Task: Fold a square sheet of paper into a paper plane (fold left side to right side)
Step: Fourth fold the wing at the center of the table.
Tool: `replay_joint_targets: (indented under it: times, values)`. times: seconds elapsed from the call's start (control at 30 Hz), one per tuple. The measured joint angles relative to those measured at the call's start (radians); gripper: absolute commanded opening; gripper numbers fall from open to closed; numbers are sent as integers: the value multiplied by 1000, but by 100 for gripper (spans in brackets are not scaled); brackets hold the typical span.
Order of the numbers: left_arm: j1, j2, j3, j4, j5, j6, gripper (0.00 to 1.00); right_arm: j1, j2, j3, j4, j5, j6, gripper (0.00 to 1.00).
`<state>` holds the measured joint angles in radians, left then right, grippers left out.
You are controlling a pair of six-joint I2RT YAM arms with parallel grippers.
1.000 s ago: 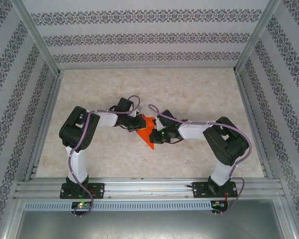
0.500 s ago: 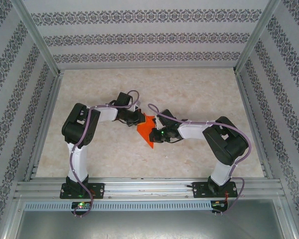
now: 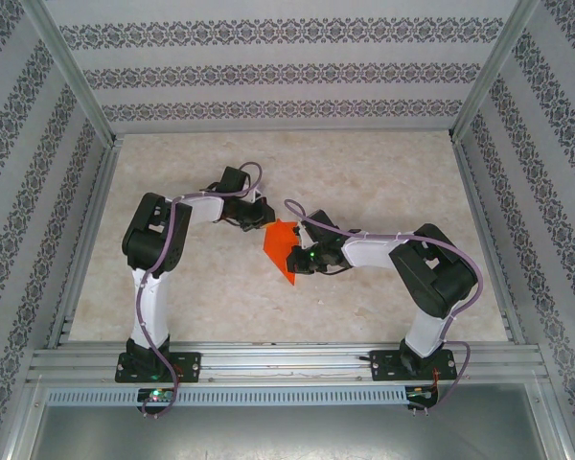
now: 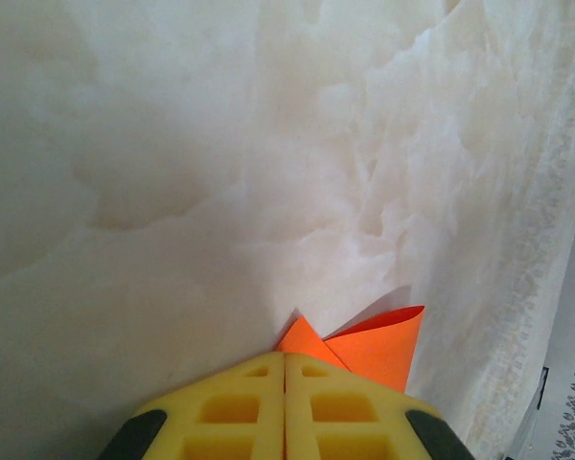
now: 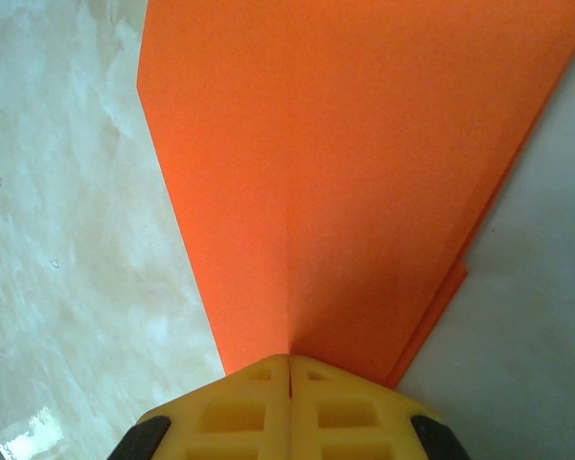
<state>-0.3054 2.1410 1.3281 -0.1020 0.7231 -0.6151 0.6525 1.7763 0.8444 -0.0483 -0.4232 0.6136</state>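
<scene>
The orange-red sheet of paper (image 3: 280, 251) lies folded on the table between the two grippers, pointed toward the near side. My left gripper (image 3: 260, 218) is shut at its far corner. In the left wrist view a small paper tip and a curled flap (image 4: 381, 345) stick out from under the closed yellow fingers (image 4: 326, 402) of the left gripper (image 4: 285, 356); whether paper is pinched I cannot tell. My right gripper (image 3: 300, 259) is shut, its tips (image 5: 289, 358) resting on the paper (image 5: 345, 172) at the end of a centre crease. A second layer shows along the right edge.
The table (image 3: 383, 182) is a pale marbled surface enclosed by patterned walls. Aluminium frame rails (image 3: 268, 362) run along the near edge and both sides. Both arms bend inward toward the table's middle.
My left gripper has moved toward the far side, away from the paper's middle, and the paper's far flap now stands out more. The right gripper has stayed put on the paper.
</scene>
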Motion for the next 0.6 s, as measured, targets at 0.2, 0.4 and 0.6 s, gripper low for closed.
replay_joint_targets:
  times: [0.2, 0.4, 0.6]
  values:
    - [7, 9, 24, -12, -23, 3, 8, 0, 0, 0, 0, 0, 0, 0]
    - [53, -43, -37, 67, -134, 18, 8, -2, -3, -1, -3, -5, 0, 0]
    - [51, -263, -275, 159, -154, -5, 8, -21, -13, -13, -4, -33, -7, 0]
